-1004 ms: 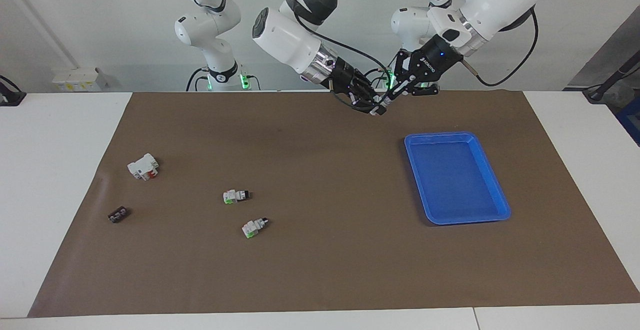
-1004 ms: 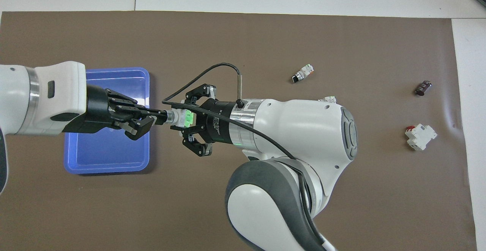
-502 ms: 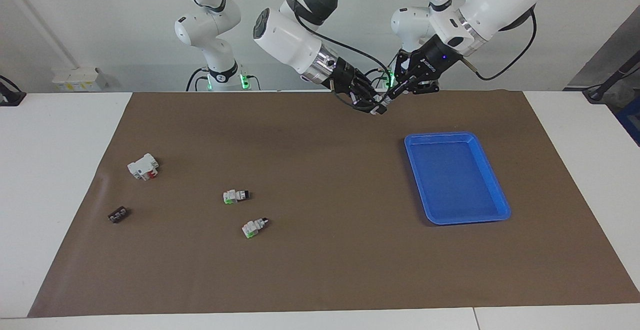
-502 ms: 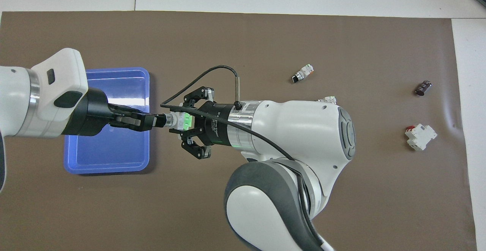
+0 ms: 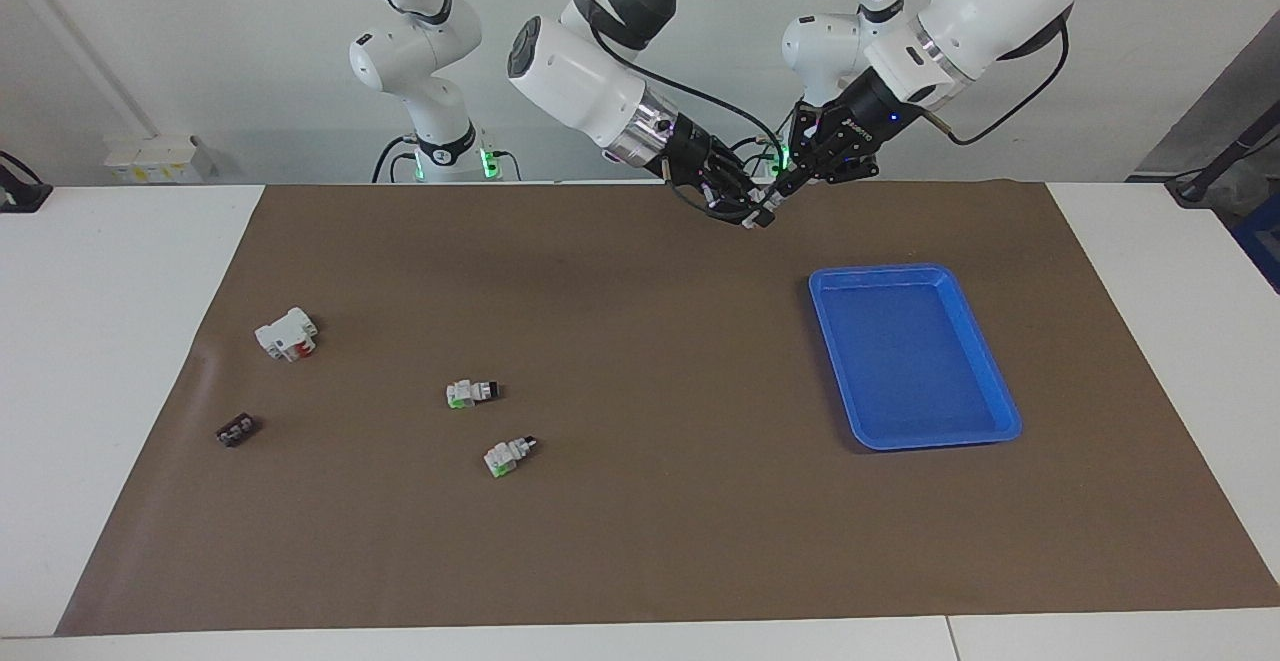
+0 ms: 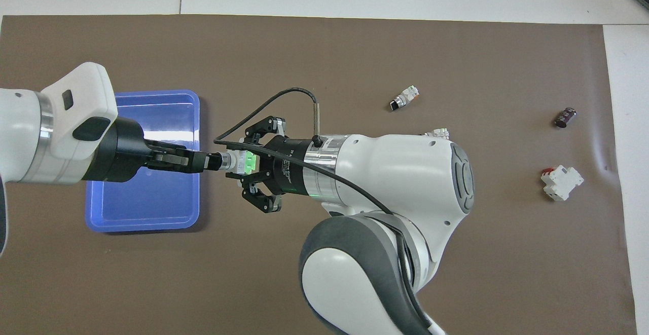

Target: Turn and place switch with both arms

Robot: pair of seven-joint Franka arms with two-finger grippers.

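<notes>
One switch (image 6: pixel 237 162) hangs in the air over the brown mat between both grippers, its green part toward the right wrist and its black knob toward the left one. My right gripper (image 6: pixel 244 162) is shut on its white and green body, seen in the facing view as gripper (image 5: pixel 742 209). My left gripper (image 6: pixel 207 161) is shut on the black knob, shown across the table as gripper (image 5: pixel 776 193). The held switch (image 5: pixel 761 216) is small there. Two more switches lie on the mat: one (image 5: pixel 471 393) nearer the robots, another (image 5: pixel 508 455) farther out.
A blue tray (image 5: pixel 880 272) lies on the mat toward the left arm's end; the left wrist hangs over this tray (image 6: pixel 152 208). A white block with a red part (image 5: pixel 287 333) and a small dark brown piece (image 5: pixel 237 430) lie toward the right arm's end.
The left wrist has rolled about its own axis while gripping the knob, its links now edge-on from above. Both grippers and the switch shifted slightly. Nothing on the mat moved.
</notes>
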